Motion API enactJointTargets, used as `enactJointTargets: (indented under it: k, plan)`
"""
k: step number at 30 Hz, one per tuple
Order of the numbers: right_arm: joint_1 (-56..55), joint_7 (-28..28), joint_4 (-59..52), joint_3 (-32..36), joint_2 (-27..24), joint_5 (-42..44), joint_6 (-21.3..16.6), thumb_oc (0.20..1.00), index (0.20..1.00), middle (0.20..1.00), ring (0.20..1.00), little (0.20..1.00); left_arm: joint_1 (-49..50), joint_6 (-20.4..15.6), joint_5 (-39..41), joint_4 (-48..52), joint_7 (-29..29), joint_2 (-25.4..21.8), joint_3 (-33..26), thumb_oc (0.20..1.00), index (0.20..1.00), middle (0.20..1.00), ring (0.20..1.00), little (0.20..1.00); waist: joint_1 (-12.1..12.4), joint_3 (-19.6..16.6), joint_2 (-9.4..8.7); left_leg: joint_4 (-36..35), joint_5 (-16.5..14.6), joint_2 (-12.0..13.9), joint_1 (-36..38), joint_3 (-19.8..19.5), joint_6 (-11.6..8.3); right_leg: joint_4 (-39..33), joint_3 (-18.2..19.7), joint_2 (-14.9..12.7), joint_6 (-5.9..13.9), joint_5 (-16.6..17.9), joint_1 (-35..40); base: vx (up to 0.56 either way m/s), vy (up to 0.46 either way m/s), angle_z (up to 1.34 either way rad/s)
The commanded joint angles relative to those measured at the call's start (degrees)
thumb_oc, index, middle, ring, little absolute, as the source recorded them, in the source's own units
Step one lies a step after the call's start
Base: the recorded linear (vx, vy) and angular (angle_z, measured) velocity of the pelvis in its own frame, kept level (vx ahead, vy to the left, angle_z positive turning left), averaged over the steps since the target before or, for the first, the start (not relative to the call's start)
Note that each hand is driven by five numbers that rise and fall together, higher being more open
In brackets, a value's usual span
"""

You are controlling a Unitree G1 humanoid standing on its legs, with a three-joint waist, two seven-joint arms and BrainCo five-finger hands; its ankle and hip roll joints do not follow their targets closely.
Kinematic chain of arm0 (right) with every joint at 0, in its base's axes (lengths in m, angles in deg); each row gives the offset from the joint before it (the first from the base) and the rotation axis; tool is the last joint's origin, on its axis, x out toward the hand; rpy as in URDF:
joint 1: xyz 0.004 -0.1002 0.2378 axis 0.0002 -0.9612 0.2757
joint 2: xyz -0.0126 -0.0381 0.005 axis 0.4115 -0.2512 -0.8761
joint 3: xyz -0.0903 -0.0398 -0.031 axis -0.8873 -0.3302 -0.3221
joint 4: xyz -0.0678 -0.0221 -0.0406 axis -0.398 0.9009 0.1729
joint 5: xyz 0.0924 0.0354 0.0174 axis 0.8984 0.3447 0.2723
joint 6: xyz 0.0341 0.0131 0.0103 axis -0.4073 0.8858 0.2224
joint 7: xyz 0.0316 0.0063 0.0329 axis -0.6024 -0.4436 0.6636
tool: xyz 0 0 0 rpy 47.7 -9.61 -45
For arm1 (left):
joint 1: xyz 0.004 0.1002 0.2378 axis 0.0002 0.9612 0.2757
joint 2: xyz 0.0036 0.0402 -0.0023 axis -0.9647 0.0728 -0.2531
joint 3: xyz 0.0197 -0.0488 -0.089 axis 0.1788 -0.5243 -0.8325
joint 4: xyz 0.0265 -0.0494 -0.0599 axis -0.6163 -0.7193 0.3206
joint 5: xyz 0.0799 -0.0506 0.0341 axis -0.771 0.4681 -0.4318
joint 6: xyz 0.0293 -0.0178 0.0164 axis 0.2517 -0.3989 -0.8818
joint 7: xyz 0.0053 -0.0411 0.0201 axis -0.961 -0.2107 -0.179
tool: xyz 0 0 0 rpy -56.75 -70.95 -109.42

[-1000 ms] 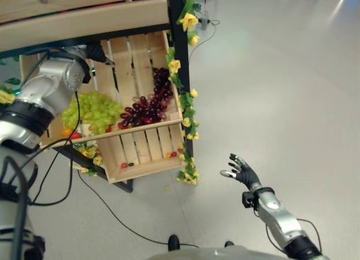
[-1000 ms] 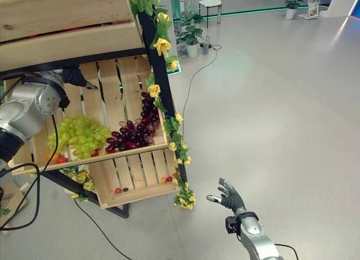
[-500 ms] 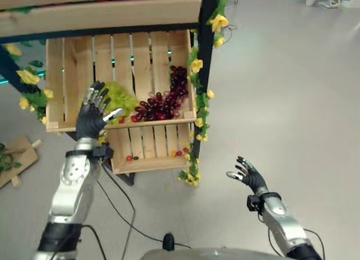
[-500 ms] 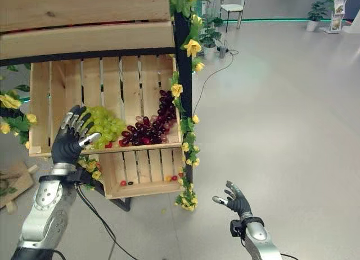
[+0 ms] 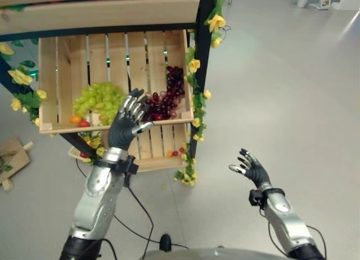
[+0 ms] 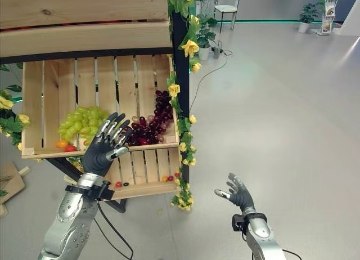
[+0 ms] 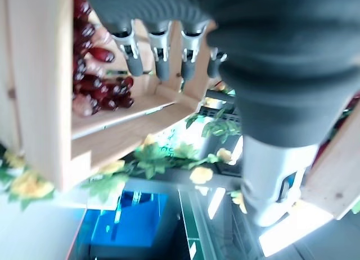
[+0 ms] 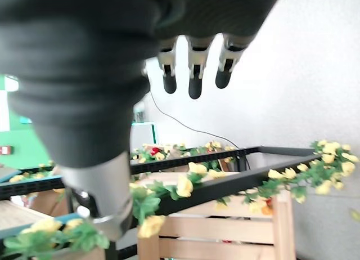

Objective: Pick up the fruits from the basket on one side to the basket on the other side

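A wooden crate [image 5: 163, 44] on a stand holds a bunch of green grapes [image 5: 98, 98] at its left and dark red grapes [image 5: 167, 99] at its right, with a small orange and a red fruit [image 5: 79, 121] at the front left corner. My left hand [image 5: 125, 126] is raised in front of the crate's front rail, between the two bunches, fingers spread and holding nothing. In the left wrist view the fingers [image 7: 158, 56] point past the red grapes [image 7: 93, 84], which lie to their left. My right hand [image 5: 251, 168] hangs open over the floor, well to the right of the stand.
A lower crate [image 5: 164, 149] under the first holds a few small red fruits. A black post [image 5: 202, 63] wound with yellow flowers and leaves runs down the stand's right side. A wooden shelf [image 5: 101, 12] overhangs the crate. Grey floor spreads to the right.
The camera has shifted slightly. My left hand moved right along the crate's front, from before the green grapes to between the two bunches. The right hand stayed put.
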Motion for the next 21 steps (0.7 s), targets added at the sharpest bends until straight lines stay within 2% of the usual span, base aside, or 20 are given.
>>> enactJointTargets:
  k: [1,5,7,8,9,10,11,12,14,15,16,17,18,19,20,21]
  plan:
    - [0.9,-1.4,-4.6,2.8,0.9,1.1,-4.0,1.000,1.000,1.000,1.000,1.000,-0.6,-1.4,-0.1,0.7,1.3,-0.7,-0.2,1.000,1.000,1.000,1.000,1.000,-0.5,-2.3,-1.18,9.1,-13.1,1.4,-1.0,0.4,1.27,4.5,1.7,-2.9,2.08,-2.5,-8.4,-0.08,0.062,-0.13]
    - [-0.3,-2.5,-6.1,5.3,1.5,1.8,-4.9,1.000,1.000,1.000,1.000,1.000,-2.5,-0.9,0.0,-1.2,1.7,-1.0,1.7,1.000,1.000,1.000,1.000,1.000,-2.5,-1.8,-2.01,9.8,-13.0,1.3,-2.6,2.4,2.03,3.7,4.0,-2.7,2.76,-0.3,-11.2,-0.09,0.054,-0.27]
    - [0.3,-3.2,-6.5,5.8,2.0,1.3,-5.3,1.000,1.000,1.000,1.000,1.000,-3.7,-1.6,-0.1,-1.9,0.9,-1.7,1.4,1.000,1.000,1.000,1.000,1.000,-3.0,-0.6,-2.49,11.6,-12.9,2.2,-5.1,5.0,2.28,4.4,3.9,-2.6,3.46,1.1,-14.9,-0.25,0.027,-0.46]
    - [0.8,-3.3,-6.4,5.8,2.1,1.3,-5.7,1.000,1.000,1.000,1.000,1.000,-3.8,-1.9,-0.2,-2.3,0.4,-2.0,1.0,1.000,1.000,1.000,1.000,1.000,-2.2,0.2,-2.16,12.7,-13.3,3.3,-6.1,6.7,2.23,6.2,0.4,-2.7,3.61,0.9,-16.0,-0.33,-0.002,-0.85]
    - [1.8,-3.6,-5.9,5.6,2.2,1.1,-6.0,1.000,1.000,1.000,1.000,1.000,-4.1,-2.1,-0.3,-2.6,0.2,-2.3,0.5,1.000,1.000,1.000,1.000,1.000,-1.3,0.4,-1.77,13.1,-12.6,4.4,-7.6,8.7,1.87,7.6,-5.2,-4.0,3.45,0.5,-16.7,-0.22,-0.006,-1.30]
    - [1.8,-3.6,-5.9,5.6,2.2,1.1,-6.0,1.000,1.000,1.000,1.000,1.000,-4.1,-2.1,-0.3,-2.6,0.2,-2.3,0.5,1.000,1.000,1.000,1.000,1.000,-1.3,0.3,-1.79,13.1,-12.5,4.4,-7.7,8.7,1.88,7.6,-5.2,-4.0,3.45,0.5,-16.8,-0.17,0.023,-1.98]
    - [1.8,-3.8,-5.8,5.6,2.2,1.1,-6.1,1.000,1.000,1.000,1.000,1.000,-4.1,-2.1,-0.5,-3.0,0.1,-2.2,0.3,1.000,1.000,1.000,1.000,1.000,-1.2,0.3,-1.35,13.1,-12.0,5.0,-8.2,9.8,1.78,9.0,-7.8,-4.6,3.37,-0.2,-16.5,-0.05,0.048,-1.53]
    - [1.1,-3.6,-6.1,6.2,2.1,0.8,-6.1,1.000,1.000,1.000,1.000,1.000,-4.1,-1.9,-0.5,-4.1,-0.1,-1.7,0.1,1.000,1.000,1.000,1.000,1.000,-1.3,0.6,-1.04,13.3,-12.0,5.7,-8.0,11.0,1.74,10.4,-7.0,-4.6,3.14,-1.4,-15.0,-0.08,0.061,-0.74]
    - [0.9,-3.8,-6.2,6.6,2.0,0.8,-6.1,1.000,1.000,1.000,1.000,1.000,-4.3,-1.9,-0.4,-4.5,-0.3,-1.5,0.1,1.000,1.000,1.000,1.000,1.000,-1.2,0.4,-1.19,13.1,-11.4,5.5,-8.3,11.5,1.80,10.5,-6.3,-4.8,3.07,-1.1,-14.9,-0.08,0.023,-0.21]
    - [1.2,-4.7,-6.7,7.1,1.9,0.9,-6.4,1.000,1.000,1.000,1.000,1.000,-4.8,-1.9,-0.5,-4.8,-1.1,-1.4,-0.1,1.000,1.000,1.000,1.000,1.000,-0.4,0.4,-0.90,13.6,-11.1,6.2,-9.0,13.7,1.65,10.9,-9.0,-6.5,3.19,-0.9,-13.7,-0.09,-0.007,-0.54]
    - [1.2,-4.7,-6.7,7.1,1.9,0.9,-6.4,1.000,1.000,1.000,1.000,1.000,-4.8,-1.9,-0.5,-4.8,-1.1,-1.4,-0.1,1.000,1.000,1.000,1.000,1.000,-0.4,0.4,-0.90,13.7,-11.1,6.2,-9.0,13.7,1.65,10.9,-9.0,-6.5,3.19,-0.9,-13.7,-0.12,-0.030,-0.58]
    - [2.2,-5.7,-6.3,6.7,2.0,0.6,-6.5,1.000,1.000,1.000,1.000,1.000,-5.0,-1.9,-1.5,-4.8,-1.8,-1.7,-0.3,1.000,1.000,1.000,1.000,1.000,0.9,0.3,-0.41,14.5,-11.5,7.7,-8.8,17.0,1.29,11.4,-15.0,-9.2,3.28,-0.4,-12.3,0.01,-0.021,-0.32]
    - [2.8,-6.1,-6.2,6.3,1.9,0.3,-6.6,1.000,1.000,1.000,1.000,1.000,-4.9,-1.9,-1.9,-4.8,-2.2,-2.0,-1.0,1.000,1.000,1.000,1.000,1.000,2.0,-0.1,-0.05,15.0,-12.8,8.9,-8.1,18.7,0.92,12.5,-20.0,-11.0,3.50,-0.9,-11.3,-0.01,-0.003,-0.27]
    - [3.4,-6.0,-6.2,6.0,1.7,0.3,-6.5,1.000,1.000,1.000,1.000,1.000,-4.8,-1.9,-2.2,-4.7,-2.2,-2.2,-1.5,1.000,1.000,1.000,1.000,1.000,2.7,-0.1,0.12,15.4,-12.7,9.3,-7.8,20.2,1.11,13.6,-23.2,-12.1,3.21,-0.5,-11.1,0.05,0.050,-1.23]
    - [3.8,-6.1,-6.2,5.6,1.5,0.0,-6.3,1.000,1.000,1.000,1.000,1.000,-4.5,-2.0,-2.3,-5.0,-2.4,-2.3,-1.8,1.000,1.000,1.000,1.000,1.000,3.0,0.3,0.25,15.5,-13.3,9.6,-6.7,21.7,1.35,17.1,-25.0,-13.3,3.28,-1.0,-11.8,-0.02,0.031,-1.50]
    - [3.9,-5.7,-6.3,5.0,1.2,-0.2,-6.3,1.000,1.000,1.000,1.000,1.000,-4.5,-2.0,-2.6,-5.1,-2.7,-2.2,-2.3,1.000,1.000,1.000,1.000,1.000,3.6,0.2,0.01,16.7,-14.0,9.9,-6.4,23.8,1.69,17.6,-28.8,-14.0,2.94,-1.6,-10.9,0.01,0.014,-1.54]
